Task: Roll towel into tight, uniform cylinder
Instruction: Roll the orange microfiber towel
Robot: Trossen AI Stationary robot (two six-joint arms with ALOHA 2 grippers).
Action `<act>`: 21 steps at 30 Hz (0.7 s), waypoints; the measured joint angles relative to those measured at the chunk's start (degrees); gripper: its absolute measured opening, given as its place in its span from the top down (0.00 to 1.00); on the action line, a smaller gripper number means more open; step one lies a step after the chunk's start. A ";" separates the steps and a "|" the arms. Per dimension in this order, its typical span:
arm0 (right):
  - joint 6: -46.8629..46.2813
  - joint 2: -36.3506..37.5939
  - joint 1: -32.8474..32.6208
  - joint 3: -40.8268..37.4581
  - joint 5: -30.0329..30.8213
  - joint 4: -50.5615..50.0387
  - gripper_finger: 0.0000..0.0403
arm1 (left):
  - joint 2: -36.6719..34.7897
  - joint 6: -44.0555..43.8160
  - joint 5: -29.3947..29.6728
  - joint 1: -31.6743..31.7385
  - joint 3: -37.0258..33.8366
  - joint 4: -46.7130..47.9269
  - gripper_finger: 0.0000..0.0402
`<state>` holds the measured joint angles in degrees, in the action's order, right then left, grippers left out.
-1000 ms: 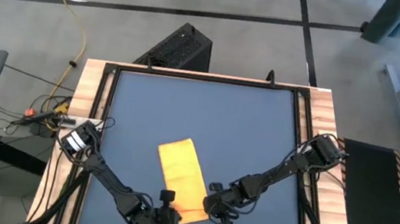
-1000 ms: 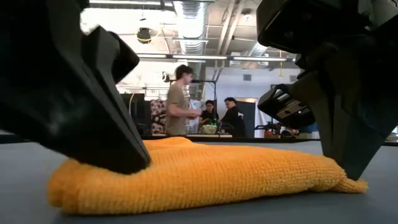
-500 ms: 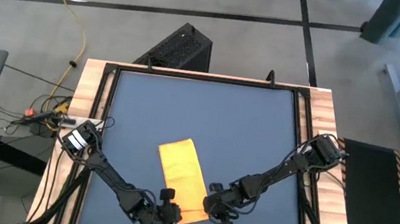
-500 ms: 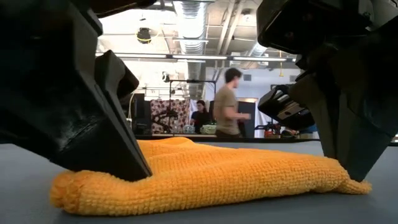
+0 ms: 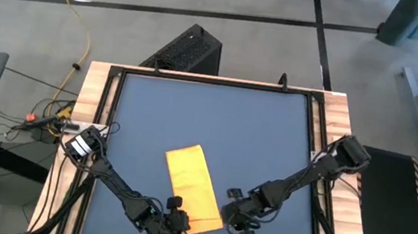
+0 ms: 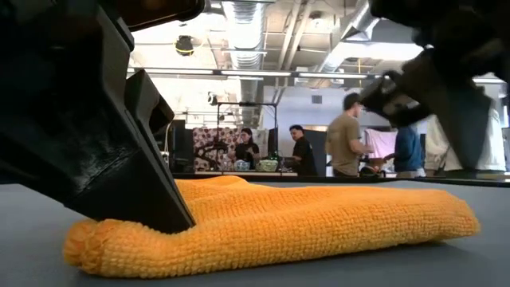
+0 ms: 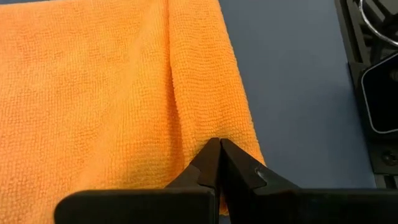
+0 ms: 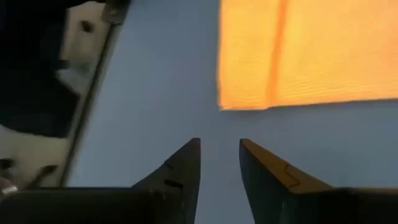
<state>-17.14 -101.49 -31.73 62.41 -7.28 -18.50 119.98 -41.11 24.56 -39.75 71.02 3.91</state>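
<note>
Here, left pincer (image 7: 219,149) on towel (image 5: 192,186).

i see the towel (image 5: 193,189) as a plain bright yellow-orange — no print, only a fine looped weave up close. the table (image 5: 256,131) mat is flat slate blue, framed in pale wood with black rails. both grippers — left gripper (image 7: 217,163), right gripper (image 8: 219,163) — are matte black.

Yellow towel (image 5: 194,189), folded flat strip
</note>
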 joint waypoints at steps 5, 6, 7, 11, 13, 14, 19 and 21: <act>11.06 -0.45 -5.32 -1.07 12.61 5.72 0.65 | 0.02 -0.22 -0.11 0.00 -0.02 0.04 1.00; 14.25 -1.43 -6.46 -1.10 14.15 6.63 0.65 | 0.02 -0.26 -0.11 0.00 -0.02 0.04 1.00; 16.94 -2.60 -7.55 -1.18 16.00 7.76 0.65 | 0.04 -0.30 -0.11 0.00 -0.04 0.04 1.00; 21.91 -5.96 -10.55 -1.18 25.82 11.84 0.65 | 0.05 -0.34 -0.15 0.00 -0.07 -0.05 1.00; 22.35 -6.74 -11.34 -1.14 31.76 12.22 0.65 | 0.07 -0.34 -0.16 0.00 -0.07 -0.23 1.00; 22.35 -6.99 -11.79 -1.14 34.17 11.86 0.65 | 0.07 -0.34 -0.20 0.00 -0.07 -0.27 1.00; 22.15 -6.78 -13.02 -1.11 37.57 12.15 0.65 | 0.09 -0.73 -0.62 0.00 -0.07 -0.32 1.00; 21.79 -6.78 -13.35 -1.11 37.39 12.08 0.65 | 0.09 -0.65 -0.68 0.00 -0.07 -0.36 1.00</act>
<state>4.65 -108.27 -45.08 61.30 30.11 -6.42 120.07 -41.76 23.88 -39.75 70.96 3.55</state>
